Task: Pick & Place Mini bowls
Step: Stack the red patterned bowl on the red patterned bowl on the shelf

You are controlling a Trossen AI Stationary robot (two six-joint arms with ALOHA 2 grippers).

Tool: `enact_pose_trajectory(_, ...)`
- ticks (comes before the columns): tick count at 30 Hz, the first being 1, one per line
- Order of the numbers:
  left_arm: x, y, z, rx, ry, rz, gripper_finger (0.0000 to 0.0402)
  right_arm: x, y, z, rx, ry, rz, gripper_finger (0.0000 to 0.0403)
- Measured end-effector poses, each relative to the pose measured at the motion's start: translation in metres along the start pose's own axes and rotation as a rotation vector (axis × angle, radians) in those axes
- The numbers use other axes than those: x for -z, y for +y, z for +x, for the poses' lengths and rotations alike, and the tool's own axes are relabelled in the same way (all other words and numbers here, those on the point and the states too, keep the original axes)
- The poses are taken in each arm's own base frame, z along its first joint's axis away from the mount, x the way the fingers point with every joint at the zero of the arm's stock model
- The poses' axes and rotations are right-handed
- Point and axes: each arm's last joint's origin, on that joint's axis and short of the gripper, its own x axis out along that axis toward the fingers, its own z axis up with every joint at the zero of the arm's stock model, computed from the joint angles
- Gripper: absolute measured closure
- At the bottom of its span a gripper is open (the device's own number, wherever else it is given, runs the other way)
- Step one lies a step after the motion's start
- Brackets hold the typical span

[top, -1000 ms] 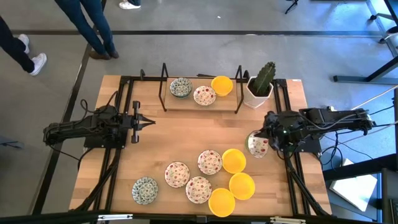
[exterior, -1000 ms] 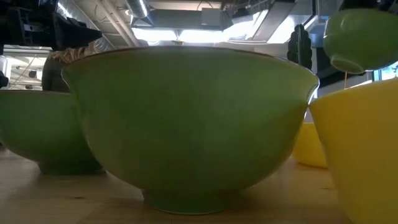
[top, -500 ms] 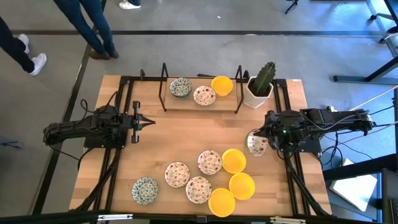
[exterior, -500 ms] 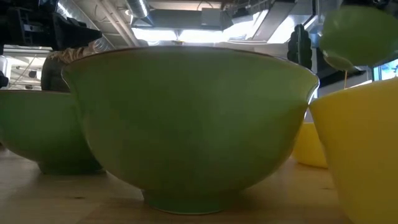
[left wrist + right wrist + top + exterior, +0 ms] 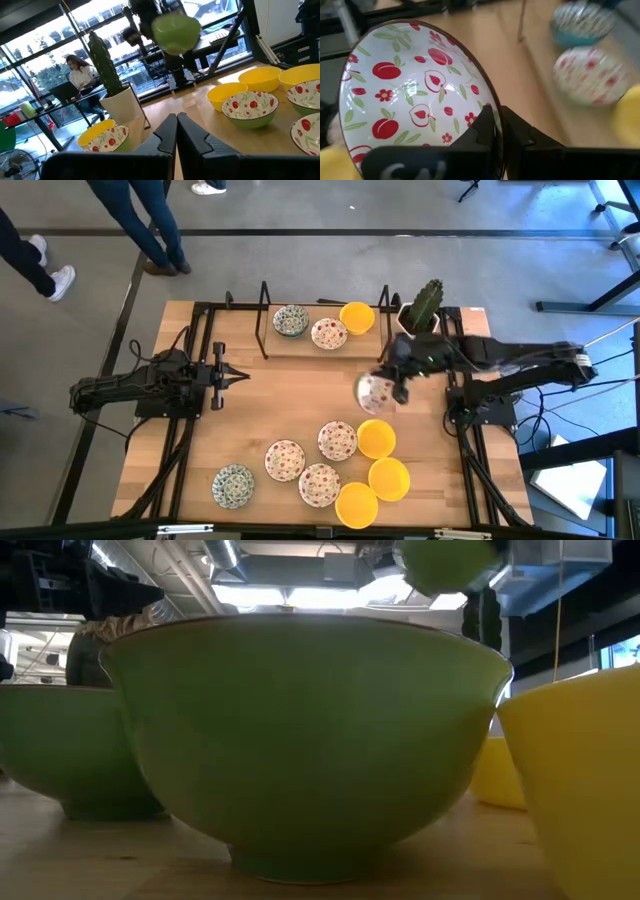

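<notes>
On the left of the desk point(image 5: 300, 395) the left gripper point(image 5: 232, 377) waits as it did a second ago, parked near the left edge with its jaws pressed together and nothing in them. Ahead of it, at the far edge, a rack point(image 5: 322, 340) carries three mini bowls in a row: a green-blue patterned bowl point(image 5: 290, 320), a red-speckled one point(image 5: 329, 333) and a yellow one point(image 5: 357, 316). Along the near edge lie another green-blue bowl point(image 5: 233, 485), three red-speckled bowls point(image 5: 318, 464) and three yellow bowls point(image 5: 376, 478), all empty. The change is on the right: the right gripper point(image 5: 392, 381), which a second ago hung by the right edge, has swung inward toward the middle of the desk, and the carried bowl point(image 5: 373, 392) has come with it, tilted, well above the wood. Its jaws are clamped on that bowl's rim, one finger point(image 5: 485, 127) inside against the fruit pattern. That likely means the carry toward the rack is under way, with placing yet to come. Behind the gripper stands the cactus pot point(image 5: 421, 315).
</notes>
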Motion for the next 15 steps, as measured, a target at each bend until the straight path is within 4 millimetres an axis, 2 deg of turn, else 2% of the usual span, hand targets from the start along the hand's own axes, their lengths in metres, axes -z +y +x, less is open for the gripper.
enact_pose_trajectory(7, 0.000, 0.000, 0.000, 0.001, 0.002, 0.000, 0.0396, -0.069, -0.031, 0.025, 0.133, 0.111, -0.047, 0.0386)
enact_pose_trajectory(10, 0.000, 0.000, 0.000, 0.001, 0.002, 0.000, 0.0398, -0.086, -0.049, 0.040, 0.140, 0.172, -0.047, 0.0386)
enact_pose_trajectory(15, 0.000, 0.000, 0.000, 0.001, 0.003, 0.000, 0.0395, -0.103, -0.077, 0.065, 0.142, 0.260, -0.036, 0.0386)
